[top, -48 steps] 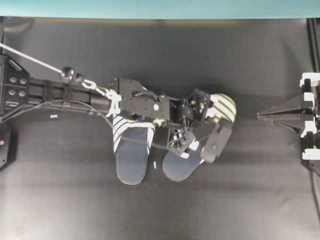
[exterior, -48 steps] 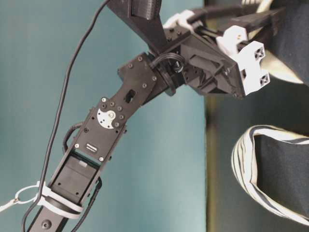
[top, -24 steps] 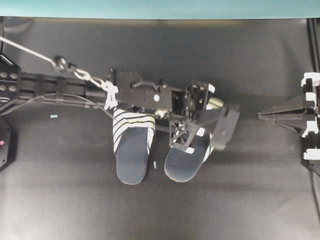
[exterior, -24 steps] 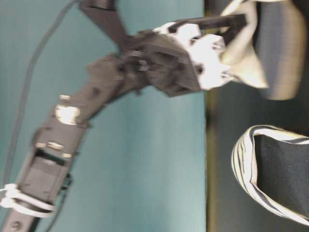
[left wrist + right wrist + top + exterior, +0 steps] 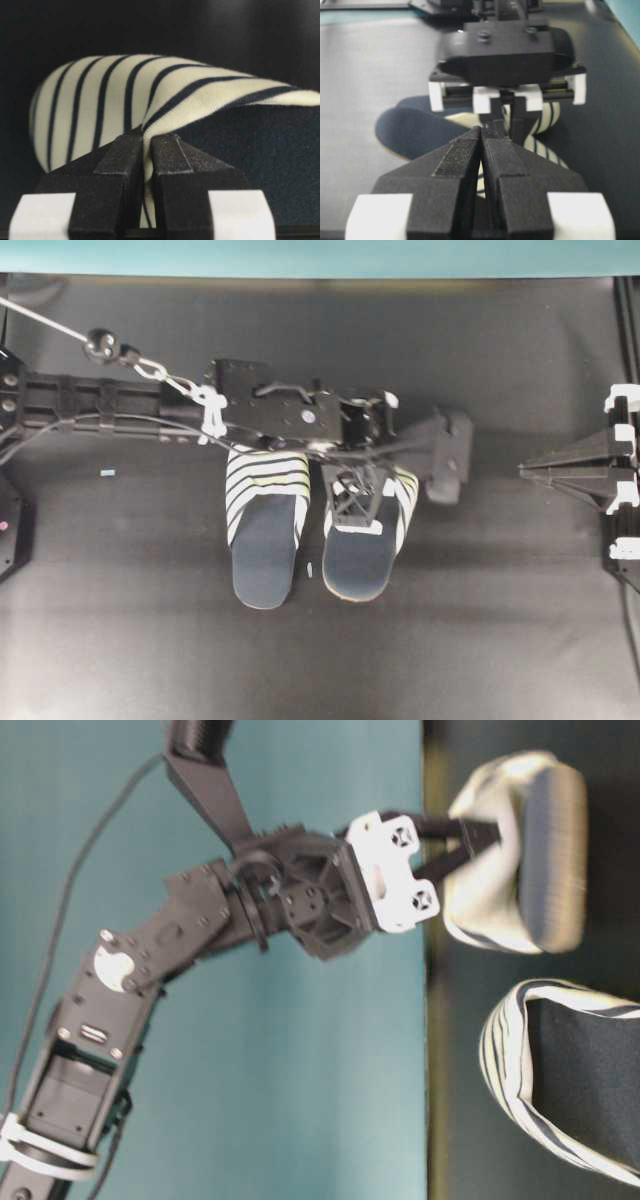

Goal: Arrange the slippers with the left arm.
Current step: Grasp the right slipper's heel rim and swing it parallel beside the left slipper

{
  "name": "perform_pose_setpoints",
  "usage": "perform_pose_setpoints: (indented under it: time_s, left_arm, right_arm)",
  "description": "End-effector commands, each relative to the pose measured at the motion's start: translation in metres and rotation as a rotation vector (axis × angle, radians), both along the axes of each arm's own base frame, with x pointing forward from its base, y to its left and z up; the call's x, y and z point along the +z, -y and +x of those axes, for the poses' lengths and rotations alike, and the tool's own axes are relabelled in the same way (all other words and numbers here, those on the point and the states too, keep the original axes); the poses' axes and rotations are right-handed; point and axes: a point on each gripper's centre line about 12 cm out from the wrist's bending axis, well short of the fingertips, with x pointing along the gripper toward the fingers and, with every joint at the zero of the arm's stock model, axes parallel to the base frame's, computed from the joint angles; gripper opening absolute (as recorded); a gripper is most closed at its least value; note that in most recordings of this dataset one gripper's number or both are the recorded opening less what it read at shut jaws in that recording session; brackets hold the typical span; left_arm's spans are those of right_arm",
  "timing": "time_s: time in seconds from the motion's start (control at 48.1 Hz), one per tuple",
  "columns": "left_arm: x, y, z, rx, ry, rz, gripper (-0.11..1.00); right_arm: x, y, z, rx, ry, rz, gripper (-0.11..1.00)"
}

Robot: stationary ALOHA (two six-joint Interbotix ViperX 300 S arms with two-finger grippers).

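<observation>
left gripper (image 5: 145, 150) is pinched on just the striped fabric edge of the right-hand slipper (image 5: 362, 540), so it could slip free or bump the other slipper (image 5: 265, 530) alongside.

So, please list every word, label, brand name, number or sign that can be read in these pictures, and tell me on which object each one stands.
No readable text in any view.
Slippers: only white and dark navy stripes, no brand or label visible.
Left gripper and its arm: screws and white cable ties, no lettering to be made out.
Right gripper: no markings visible.
Black table: two small pale specks, too small to read.
</observation>
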Motion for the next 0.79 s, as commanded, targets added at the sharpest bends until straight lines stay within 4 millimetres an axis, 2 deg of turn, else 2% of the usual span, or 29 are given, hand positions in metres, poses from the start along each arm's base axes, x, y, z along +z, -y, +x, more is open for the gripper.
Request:
perform_pose_setpoints:
  time_s: [0.0, 0.229, 0.769]
  left_arm:
    - [0.002, -0.002, -0.004, 0.015, 0.036, -0.003, 0.01]
    - [-0.023, -0.007, -0.018, 0.055, -0.003, -0.023, 0.01]
    - [-0.029, 0.010, -0.021, 0.187, -0.005, -0.104, 0.01]
  right_arm:
    - [0.003, 0.001, 0.001, -0.005, 0.015, 0.004, 0.00]
    - [0.004, 0.001, 0.001, -0.006, 0.020, 0.004, 0.00]
    - [0.004, 0.001, 0.001, -0.006, 0.022, 0.004, 0.00]
